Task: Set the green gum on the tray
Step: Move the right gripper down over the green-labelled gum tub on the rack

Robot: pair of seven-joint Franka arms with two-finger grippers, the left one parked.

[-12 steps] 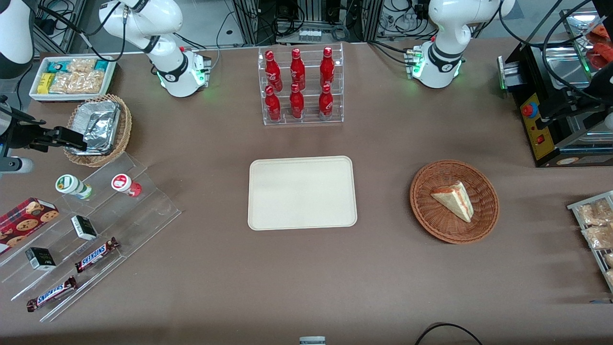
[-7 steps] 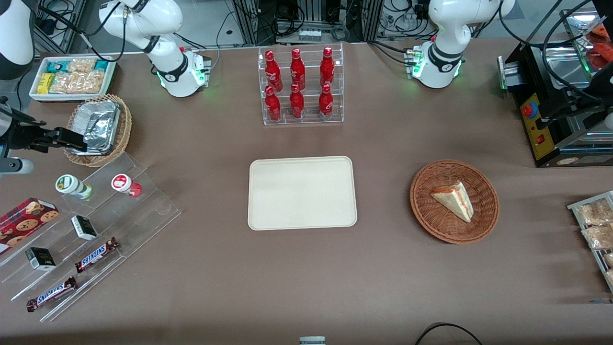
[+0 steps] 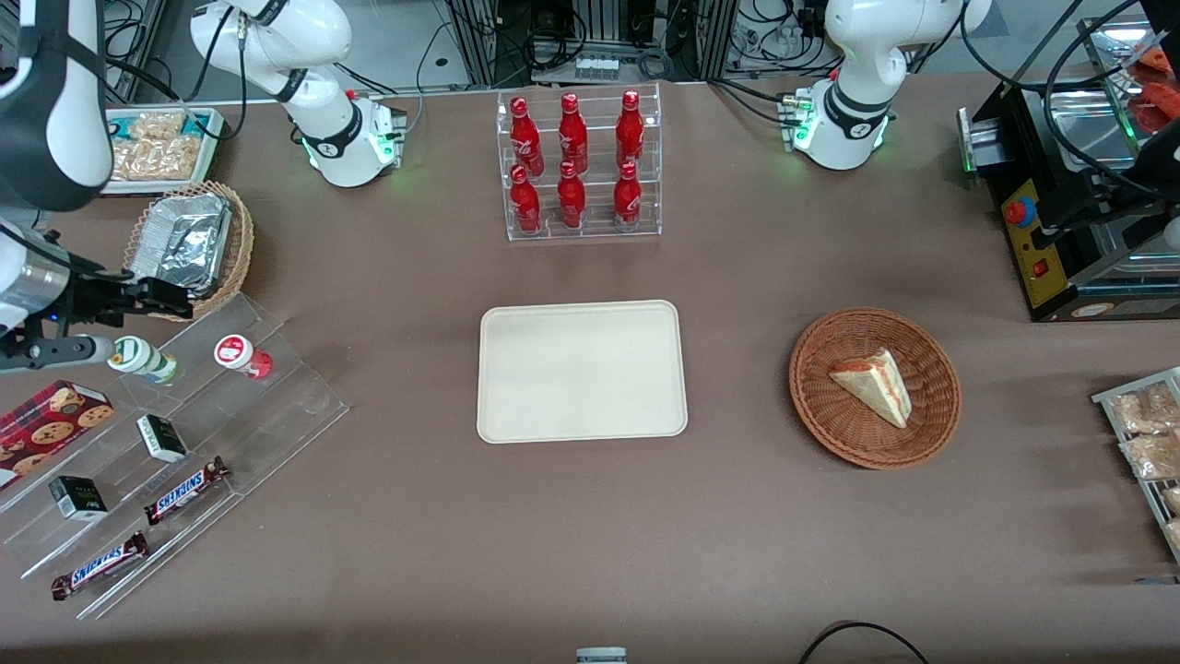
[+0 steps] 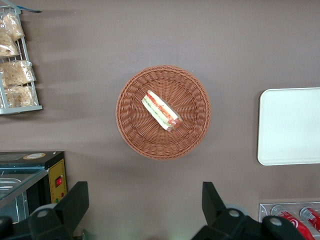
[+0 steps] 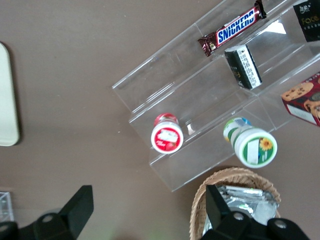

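Snack bars: two brown-wrapped Snickers bars (image 3: 100, 564) lie on the lowest steps of the clear acrylic stepped display stand (image 3: 277, 406), nearest the front camera, toward the working arm's end of the table.
Small boxes: two dark rectangular boxes (image 3: 162, 437) sit one step higher.
Tray: the large flat cream-beige rectangular tray (image 3: 582, 371) with rounded corners lies at table centre, at about 3 o'clock from the stand and well apart from it.
Green gum: the small cylindrical canister with a white lid bearing a green mark (image 3: 140, 359) (image 5: 255, 146) stands upright on the stand's top step.
Red gum: the like canister with red lid mark (image 3: 242, 356) (image 5: 167, 137) stands beside the green gum on the same step, apart from it.
Gripper: the right arm's black two-finger gripper (image 3: 138, 318) (image 5: 147, 207) hovers high above the green gum, at about 12 o'clock from it, fingers spread wide, holding nothing.
Basket: the round brown wicker basket holding crumpled foil (image 3: 189, 251) sits farther from the camera, touching the stand's top edge.
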